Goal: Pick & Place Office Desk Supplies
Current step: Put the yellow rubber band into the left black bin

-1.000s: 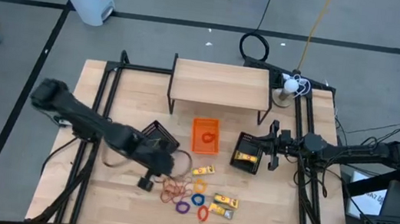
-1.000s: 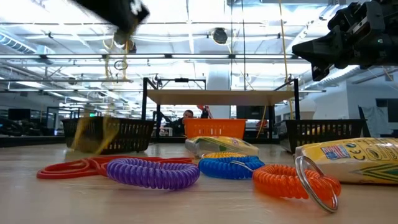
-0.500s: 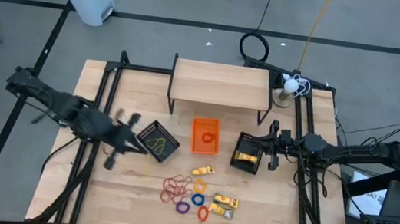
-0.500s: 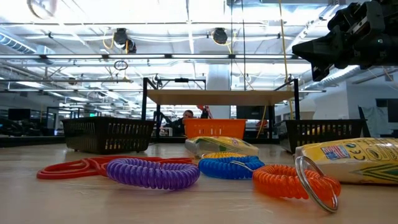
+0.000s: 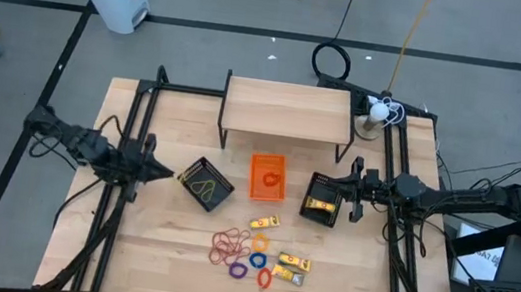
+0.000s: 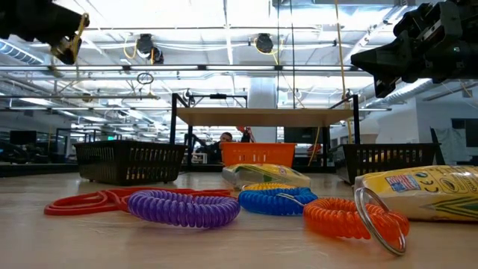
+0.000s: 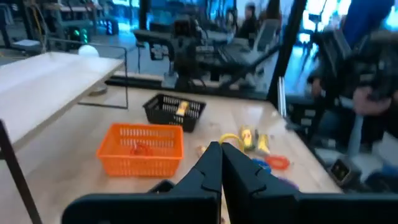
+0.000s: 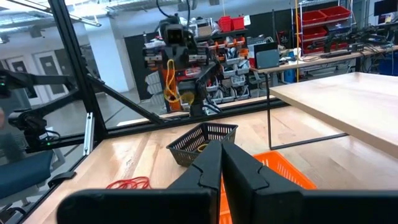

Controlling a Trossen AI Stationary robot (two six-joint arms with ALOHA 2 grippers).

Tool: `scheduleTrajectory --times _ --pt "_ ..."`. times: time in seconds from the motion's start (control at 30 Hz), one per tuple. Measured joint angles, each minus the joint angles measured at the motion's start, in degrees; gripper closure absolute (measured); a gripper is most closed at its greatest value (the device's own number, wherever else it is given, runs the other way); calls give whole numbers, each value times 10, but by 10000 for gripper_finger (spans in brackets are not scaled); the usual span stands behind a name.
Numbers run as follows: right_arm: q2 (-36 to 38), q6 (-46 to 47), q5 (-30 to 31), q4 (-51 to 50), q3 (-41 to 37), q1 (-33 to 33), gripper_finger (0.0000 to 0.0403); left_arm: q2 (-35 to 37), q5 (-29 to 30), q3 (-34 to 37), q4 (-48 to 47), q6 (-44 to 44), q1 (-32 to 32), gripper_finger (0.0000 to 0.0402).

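- Overhead, the left gripper (image 5: pixel 162 173) hangs at the 9 o'clock side of the table (image 5: pixel 156 253), fingers pressed together and holding a thin yellow band, its tip just beside the left black mesh tray (image 5: pixel 205 183).
- Left black mesh tray: holds a thin yellowish band (image 5: pixel 199 185); what kind of item it is is too small to tell for certain.
- Right gripper (image 5: pixel 351 189): at the 3 o'clock side, jaws together and empty, just beside the right black mesh tray (image 5: pixel 320 198), which holds a yellow packet (image 5: pixel 318 207).
- Orange tray (image 5: pixel 268 176): at table centre between the two mesh trays, with a red-orange ring (image 5: pixel 271 179) inside.
- Office supplies, still loose at 6 o'clock of the orange tray: red-brown rubber bands (image 5: pixel 225 247), a purple ring (image 5: pixel 238 270), a blue ring (image 5: pixel 256 261), an orange ring (image 5: pixel 263 279) and yellow packets (image 5: pixel 292 263).
- Low view: purple coil (image 6: pixel 183 207), blue coil (image 6: pixel 278 199) and orange coil (image 6: pixel 343 217) lie side by side on the tabletop.
- Wooden shelf (image 5: pixel 288 110): stands at 12 o'clock.
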State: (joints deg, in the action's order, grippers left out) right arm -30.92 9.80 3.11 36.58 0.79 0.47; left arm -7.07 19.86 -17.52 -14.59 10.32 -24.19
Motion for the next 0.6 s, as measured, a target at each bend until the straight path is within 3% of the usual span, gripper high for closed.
scheduleTrajectory --times 0.13,0.23,0.4,0.6 --pt "0 0 0 0 0 0 399 18 41 -2 13 25 5 401" --pt "0 -2 1 0 0 0 399 -18 73 -48 18 33 12 401" --pt "0 -6 2 4 0 0 399 -158 91 -163 -45 15 32 401" --pt "0 -17 3 15 0 0 399 -368 85 -309 -207 1 73 402"
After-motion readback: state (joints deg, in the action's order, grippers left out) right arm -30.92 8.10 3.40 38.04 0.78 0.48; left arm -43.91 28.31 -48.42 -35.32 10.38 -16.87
